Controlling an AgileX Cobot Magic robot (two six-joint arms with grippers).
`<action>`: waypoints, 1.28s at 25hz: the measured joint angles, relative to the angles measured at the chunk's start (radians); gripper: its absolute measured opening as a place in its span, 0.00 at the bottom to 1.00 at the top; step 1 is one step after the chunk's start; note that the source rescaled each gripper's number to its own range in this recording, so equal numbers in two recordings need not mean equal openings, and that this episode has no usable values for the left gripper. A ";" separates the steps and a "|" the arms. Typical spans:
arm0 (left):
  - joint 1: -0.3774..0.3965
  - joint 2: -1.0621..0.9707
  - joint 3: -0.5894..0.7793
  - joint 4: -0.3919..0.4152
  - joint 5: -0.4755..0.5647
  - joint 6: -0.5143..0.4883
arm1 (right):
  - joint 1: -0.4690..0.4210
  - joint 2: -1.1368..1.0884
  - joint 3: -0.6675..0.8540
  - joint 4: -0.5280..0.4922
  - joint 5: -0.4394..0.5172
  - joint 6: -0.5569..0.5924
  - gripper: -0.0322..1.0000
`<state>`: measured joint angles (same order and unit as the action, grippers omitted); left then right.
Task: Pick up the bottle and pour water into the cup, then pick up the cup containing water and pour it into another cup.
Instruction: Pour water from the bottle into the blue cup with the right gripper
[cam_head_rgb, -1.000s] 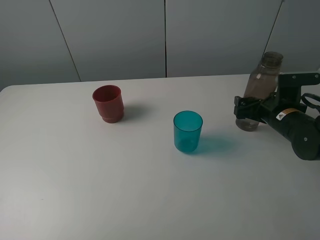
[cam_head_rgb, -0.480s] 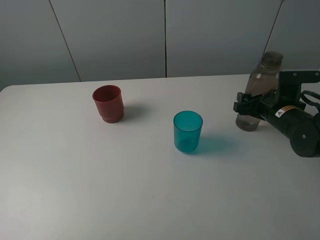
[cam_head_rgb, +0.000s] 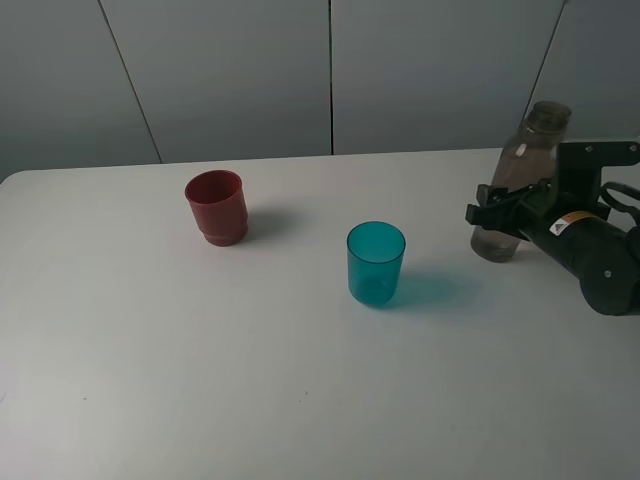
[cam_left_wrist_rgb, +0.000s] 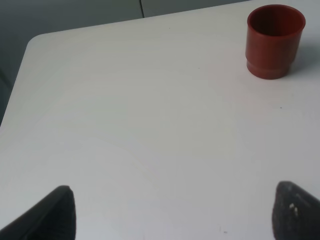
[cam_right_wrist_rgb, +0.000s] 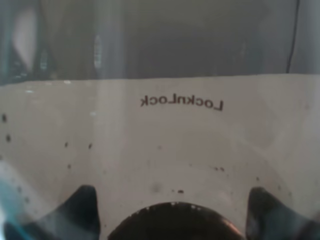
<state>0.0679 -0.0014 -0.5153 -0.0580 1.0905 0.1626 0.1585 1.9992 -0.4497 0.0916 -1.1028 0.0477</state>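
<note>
The right claw (cam_head_rgb: 492, 214) is clamped tight on the bottle (cam_head_rgb: 520, 175), gripping it low on the body at the right edge of the high view. Its black fingers (cam_head_rgb: 480, 212) sit on either side of the bottle's lower half. The bulky black arm (cam_head_rgb: 595, 260) runs off toward the lower right of the frame.

The bottle is tall, slim and smoky grey-brown, see-through, with a narrow neck. It leans a little, its top tipped toward the right. I cannot tell whether its base rests on the white tabletop (cam_head_rgb: 250, 390) or sits just off it. From the right wrist camera the bottle (cam_right_wrist_rgb: 160, 140) fills nearly the whole picture. The lettering "LocknLock" reads backwards through the plastic, and the claw (cam_right_wrist_rgb: 172, 215) shows as two dark fingertips (cam_right_wrist_rgb: 82, 207) flanking it.

To the left of the bottle, near the middle of the high view, the teal cup (cam_head_rgb: 376, 262) stands upright, translucent, mouth open, apart from the claw. Further left and a little higher in the frame, the red cup (cam_head_rgb: 217, 207) stands upright too, opaque with a stepped narrower base, well apart from the teal one.

The left claw (cam_left_wrist_rgb: 175, 215) appears only in its own wrist view. It is spread wide, with two dark fingertips (cam_left_wrist_rgb: 55, 215) far apart above the tabletop (cam_left_wrist_rgb: 125, 125). The red cup (cam_left_wrist_rgb: 275, 40) stands some way ahead of it. Grey wall panels (cam_head_rgb: 230, 70) close off the back of the tabletop.
</note>
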 joint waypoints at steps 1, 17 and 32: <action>0.000 0.000 0.000 0.000 0.000 0.000 | 0.000 0.000 0.000 -0.015 -0.005 0.000 0.09; 0.000 0.000 0.000 0.000 0.000 0.000 | 0.147 -0.294 0.004 0.042 0.141 -0.317 0.09; 0.000 0.000 0.000 0.000 0.000 0.000 | 0.283 -0.287 -0.048 0.306 0.326 -0.951 0.09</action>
<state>0.0679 -0.0014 -0.5153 -0.0580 1.0905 0.1626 0.4413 1.7123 -0.4974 0.3976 -0.7773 -0.9037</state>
